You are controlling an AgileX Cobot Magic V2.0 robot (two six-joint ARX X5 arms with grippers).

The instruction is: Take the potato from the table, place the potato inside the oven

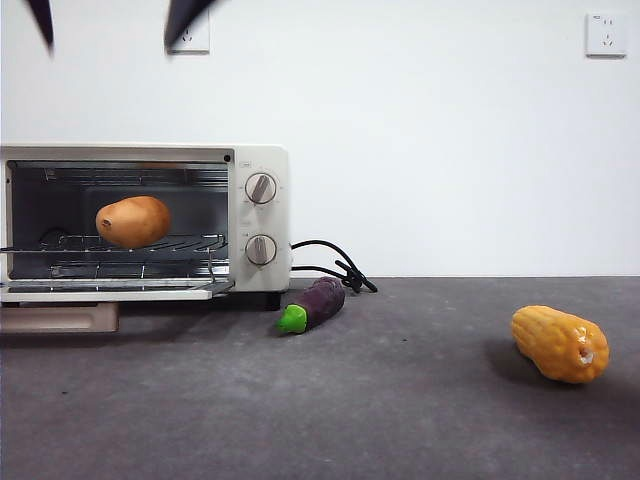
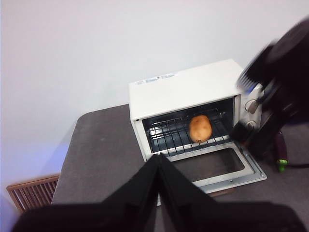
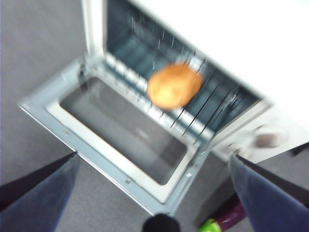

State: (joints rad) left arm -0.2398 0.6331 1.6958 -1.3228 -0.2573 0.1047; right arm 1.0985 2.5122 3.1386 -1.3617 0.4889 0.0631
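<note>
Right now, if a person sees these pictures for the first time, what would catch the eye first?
First the potato, lying on the wire rack inside the oven, whose door hangs open at the table's left end. Next the yellow corn, alone on the table at the right, and the purple eggplant beside the oven's cord. The right gripper is open above the door; the left gripper is shut, farther off.

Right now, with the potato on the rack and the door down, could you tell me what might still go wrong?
1. The potato lies near the rack's front edge in the oven; a nudge could roll it out onto the lowered door.
2. The right pincer, open, hangs high above that door and could clip it when moving.
3. The eggplant lies close beside the oven, easily knocked.
</note>
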